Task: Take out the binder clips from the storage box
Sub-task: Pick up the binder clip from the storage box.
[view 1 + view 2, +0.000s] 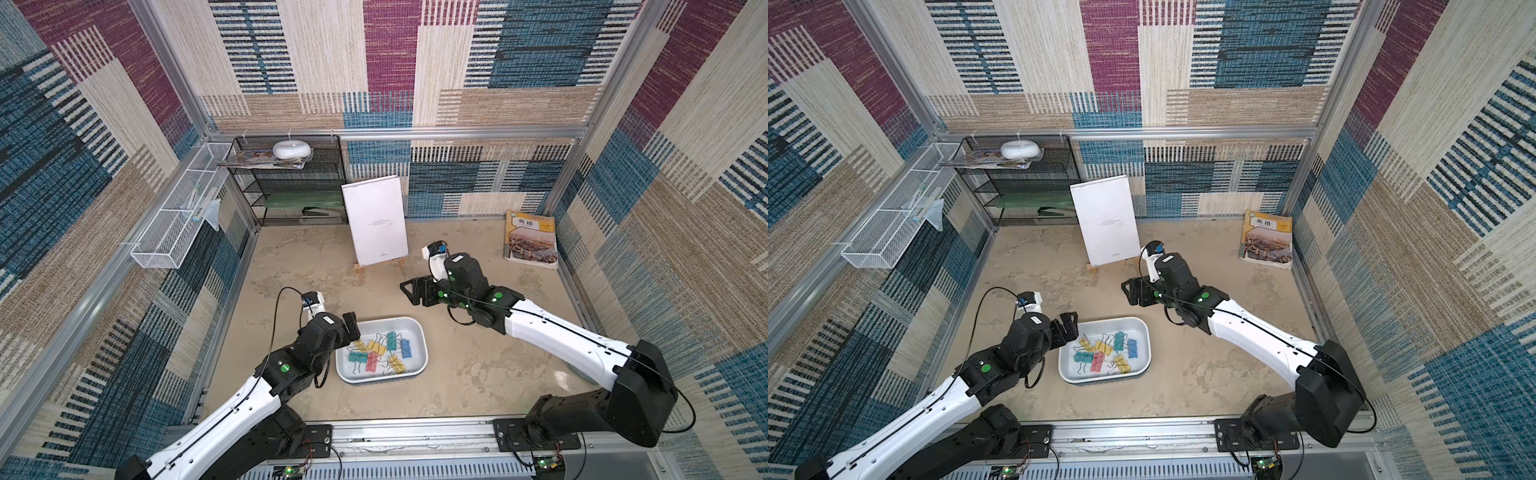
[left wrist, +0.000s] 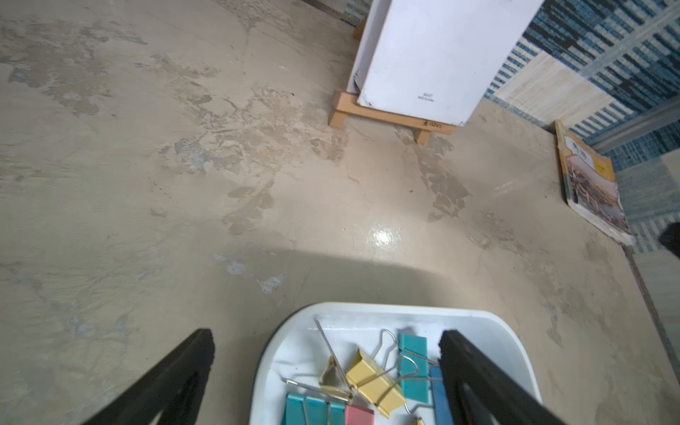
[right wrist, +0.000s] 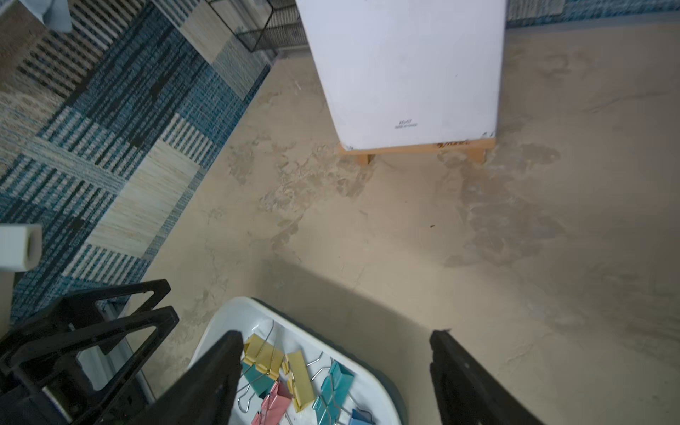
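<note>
Top views both show the binder clips lying in the storage box at near centre. The left gripper gapes empty over its left rim, and the right gripper gapes empty beyond its far side.

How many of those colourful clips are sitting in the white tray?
7 binder clips, all in the storage box: three yellow, two teal, one pink, one blue, bunched centrally. The left gripper may hide another.

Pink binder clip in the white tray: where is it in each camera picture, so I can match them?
In a top view: pink binder clip, below centre, in the tray.
In a top view: it, same place.
Left wrist: it, cut by the frame edge.
Right wrist: it, beside a yellow clip.
Shared landmark: white board.
</note>
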### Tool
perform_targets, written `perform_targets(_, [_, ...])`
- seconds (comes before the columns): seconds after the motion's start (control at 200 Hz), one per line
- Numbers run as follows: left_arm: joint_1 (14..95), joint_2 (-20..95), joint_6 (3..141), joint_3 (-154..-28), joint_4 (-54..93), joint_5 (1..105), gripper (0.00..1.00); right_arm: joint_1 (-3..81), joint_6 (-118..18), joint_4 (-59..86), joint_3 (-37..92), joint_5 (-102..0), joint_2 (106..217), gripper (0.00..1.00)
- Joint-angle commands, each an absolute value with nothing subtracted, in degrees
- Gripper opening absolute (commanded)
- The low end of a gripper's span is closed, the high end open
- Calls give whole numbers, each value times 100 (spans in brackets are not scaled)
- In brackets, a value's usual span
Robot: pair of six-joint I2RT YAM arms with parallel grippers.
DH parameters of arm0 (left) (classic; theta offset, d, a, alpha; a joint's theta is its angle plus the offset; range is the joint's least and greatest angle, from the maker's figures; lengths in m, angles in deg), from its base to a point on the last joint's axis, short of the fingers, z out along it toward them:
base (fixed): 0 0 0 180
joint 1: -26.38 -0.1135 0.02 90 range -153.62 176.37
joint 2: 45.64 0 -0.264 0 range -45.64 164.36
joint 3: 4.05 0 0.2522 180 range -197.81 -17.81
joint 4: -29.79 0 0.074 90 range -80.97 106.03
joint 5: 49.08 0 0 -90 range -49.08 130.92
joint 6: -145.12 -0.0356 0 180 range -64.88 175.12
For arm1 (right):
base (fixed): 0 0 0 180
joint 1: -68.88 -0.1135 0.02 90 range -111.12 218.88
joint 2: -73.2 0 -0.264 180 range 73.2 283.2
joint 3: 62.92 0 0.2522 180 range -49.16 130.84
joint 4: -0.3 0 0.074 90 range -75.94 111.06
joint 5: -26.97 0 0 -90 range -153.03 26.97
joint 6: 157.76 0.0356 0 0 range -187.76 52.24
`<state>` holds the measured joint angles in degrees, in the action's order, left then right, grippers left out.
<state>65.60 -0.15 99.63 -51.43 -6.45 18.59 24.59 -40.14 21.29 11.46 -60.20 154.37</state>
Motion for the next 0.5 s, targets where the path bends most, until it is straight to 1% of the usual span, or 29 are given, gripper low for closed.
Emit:
perform_targets(0.0, [6698, 94, 9852, -5233, -738, 1738, 99, 2133, -3969, 2610, 1315, -6211, 15687, 75])
perform_targets(0.145, [6722, -161, 9870, -5246, -814, 1707, 99, 1739, -3750, 2397, 1302, -6179, 15943, 61])
perform_targets(0.22, [6733, -429, 9942, -5163, -881, 1561, 99, 1560, -3735, 2319, 1389, -6093, 16215, 49])
perform_targets(0.27, [6740, -617, 9981, -5110, -939, 1448, 99, 1457, -3737, 2264, 1429, -6039, 16384, 44])
perform_targets(0.31, [6751, -763, 10011, -5074, -1000, 1359, 99, 1401, -3754, 2195, 1447, -5943, 16522, 38])
perform_targets(0.341, [6758, -864, 10033, -5047, -1030, 1298, 99, 1382, -3744, 2174, 1464, -5886, 16620, 35])
perform_targets(0.401, [6766, -1054, 10055, -5000, -1064, 1207, 99, 1352, -3751, 2106, 1458, -5755, 16768, 34])
perform_targets(0.496, [6787, -1260, 10072, -4924, -1067, 1133, 99, 1316, -3765, 1961, 1372, -5589, 16905, 35])
